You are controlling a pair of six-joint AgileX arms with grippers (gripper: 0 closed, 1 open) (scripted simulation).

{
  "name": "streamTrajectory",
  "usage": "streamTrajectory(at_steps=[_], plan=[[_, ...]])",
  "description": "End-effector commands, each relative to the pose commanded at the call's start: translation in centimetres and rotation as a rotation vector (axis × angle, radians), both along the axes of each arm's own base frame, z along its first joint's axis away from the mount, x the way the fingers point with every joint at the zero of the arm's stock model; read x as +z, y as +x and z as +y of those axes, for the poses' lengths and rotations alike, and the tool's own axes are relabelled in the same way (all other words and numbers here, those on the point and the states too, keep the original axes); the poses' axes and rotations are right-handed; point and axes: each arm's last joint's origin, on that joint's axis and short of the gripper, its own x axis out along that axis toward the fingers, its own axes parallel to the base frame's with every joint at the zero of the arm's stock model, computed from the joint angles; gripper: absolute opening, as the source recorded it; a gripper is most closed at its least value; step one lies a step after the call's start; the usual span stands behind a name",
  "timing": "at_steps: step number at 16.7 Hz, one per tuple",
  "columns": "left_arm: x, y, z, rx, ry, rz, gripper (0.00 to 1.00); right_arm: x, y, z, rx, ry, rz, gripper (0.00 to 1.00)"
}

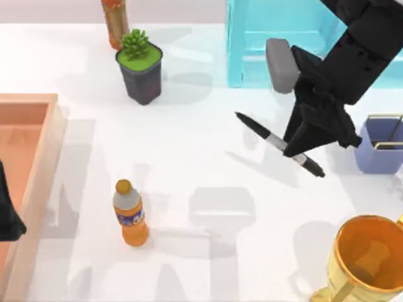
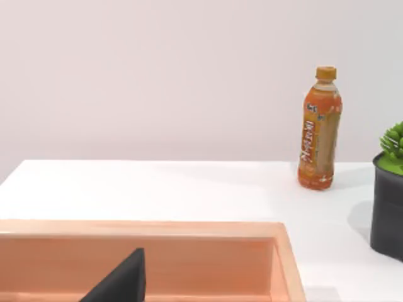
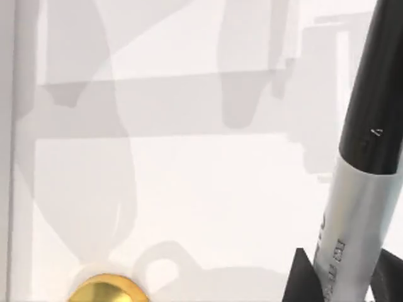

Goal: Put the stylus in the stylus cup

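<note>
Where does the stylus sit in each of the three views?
Top view: stylus lies slanted right of centre, held in the right hand, left of the blue cup.
Left wrist view: not in it.
Right wrist view: stylus runs along the right edge.
Shared landmark: gold trophy.

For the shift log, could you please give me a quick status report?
Right end effector shut on black-and-white stylus, lifted. Periwinkle square stylus cup beside it, path open. Left end effector parked over orange tray.

The right hand (image 1: 301, 148) covers the stylus's (image 1: 267, 136) middle; the picture's edge crops the stylus cup (image 1: 378, 154) and golden trophy cup (image 1: 365, 258).
</note>
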Motion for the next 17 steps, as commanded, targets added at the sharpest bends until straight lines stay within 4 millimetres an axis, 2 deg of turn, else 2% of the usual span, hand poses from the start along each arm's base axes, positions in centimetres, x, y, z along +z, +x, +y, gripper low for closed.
streamTrajectory(at_steps=[2,5,10,12,14,17], plan=[[0.0,0.0,0.0,0.0,0.0,0.0,1.0,-1.0,2.1,-4.4,0.031,0.162,0.004,0.0],[0.0,0.0,0.0,0.0,0.0,0.0,1.0,-2.5,4.0,-11.3,0.03,0.406,-0.054,0.0],[0.0,0.0,0.0,0.0,0.0,0.0,1.0,-3.7,4.5,-21.2,-0.118,0.708,-0.248,0.0],[0.0,0.0,0.0,0.0,0.0,0.0,1.0,-3.8,4.3,-24.0,-0.198,0.778,-0.315,0.0],[0.0,0.0,0.0,0.0,0.0,0.0,1.0,-3.8,4.1,-26.0,-0.271,0.825,-0.354,0.0],[0.0,0.0,0.0,0.0,0.0,0.0,1.0,-3.8,3.9,-26.9,-0.316,0.848,-0.364,0.0]])
